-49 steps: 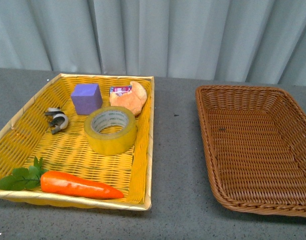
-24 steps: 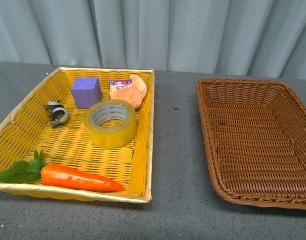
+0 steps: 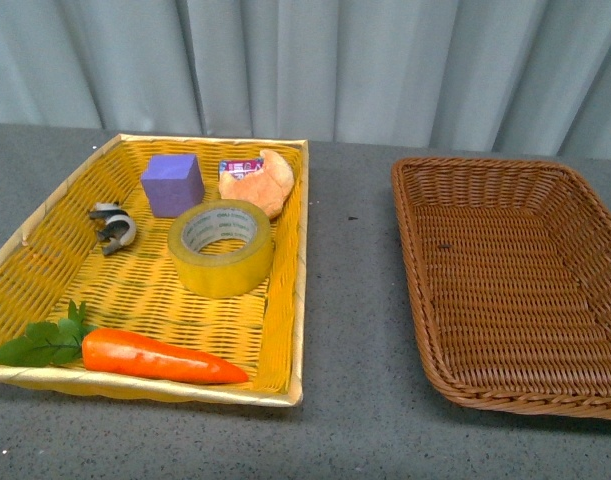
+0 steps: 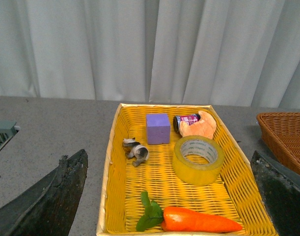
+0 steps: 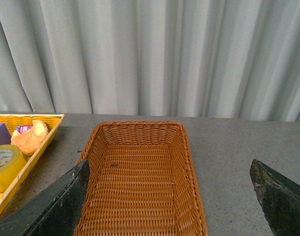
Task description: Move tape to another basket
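Pre-grasp, left fingers (image 4: 61,196) and right fingers (image 5: 56,206) both spread empty; next, probably lowering left fingers around packing tape (image 4: 198,160) ahead between them.

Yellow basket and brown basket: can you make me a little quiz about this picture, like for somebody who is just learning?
1. True or false: the tape lies in the yellow basket.
2. Which thing in the yellow basket lies nearest the robot? A. the carrot B. the purple cube C. the grey clip
3. In the wrist views, are the left gripper and the right gripper open or shut?

Key: 1 true; 2 A; 3 both open, each with its fingers spread wide and nothing between them.
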{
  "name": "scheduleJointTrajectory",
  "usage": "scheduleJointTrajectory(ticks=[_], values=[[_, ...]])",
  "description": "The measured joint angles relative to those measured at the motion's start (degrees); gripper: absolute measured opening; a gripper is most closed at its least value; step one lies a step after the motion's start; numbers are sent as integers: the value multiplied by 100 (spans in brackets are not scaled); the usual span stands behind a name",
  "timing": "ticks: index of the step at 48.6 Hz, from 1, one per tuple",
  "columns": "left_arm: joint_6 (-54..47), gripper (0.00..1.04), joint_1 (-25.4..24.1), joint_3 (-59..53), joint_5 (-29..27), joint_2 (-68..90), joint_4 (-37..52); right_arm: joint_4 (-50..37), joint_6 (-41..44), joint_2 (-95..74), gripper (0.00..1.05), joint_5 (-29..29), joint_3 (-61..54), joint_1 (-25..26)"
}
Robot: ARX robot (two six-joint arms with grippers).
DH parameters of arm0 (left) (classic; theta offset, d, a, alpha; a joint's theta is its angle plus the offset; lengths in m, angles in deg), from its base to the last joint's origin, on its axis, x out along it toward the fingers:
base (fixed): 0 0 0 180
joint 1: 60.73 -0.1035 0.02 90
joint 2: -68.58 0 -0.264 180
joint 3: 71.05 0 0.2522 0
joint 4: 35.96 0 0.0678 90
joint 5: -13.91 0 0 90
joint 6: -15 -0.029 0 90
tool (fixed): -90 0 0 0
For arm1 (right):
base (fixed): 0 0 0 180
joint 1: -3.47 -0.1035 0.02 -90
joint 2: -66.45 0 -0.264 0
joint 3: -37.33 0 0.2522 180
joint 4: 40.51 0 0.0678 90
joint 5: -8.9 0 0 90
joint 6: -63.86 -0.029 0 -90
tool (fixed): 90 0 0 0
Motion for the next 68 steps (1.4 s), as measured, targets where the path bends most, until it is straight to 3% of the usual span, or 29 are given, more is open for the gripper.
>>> scheduleJointTrajectory(ticks=[48,50,52,53,56,60,68], values=[[0,98,0,0,0,0,0,2,0,0,96,0,0,0],[149,98,142,63,-483,114,-221,0,0,0,96,0,0,0],[428,98,542,271,-1528,684,-625,2,0,0,96,0,0,0],[520,98,610,306,-1738,916,-597,2,0,0,96,-4,0,-2],[761,98,621,466,-1775,1893,-184,2,0,0,96,2,0,0],[898,98,538,833,-1384,3473,966,0,2,0,96,9,0,0],[1054,98,612,1731,-761,5678,1996,2,0,0,96,0,0,0]])
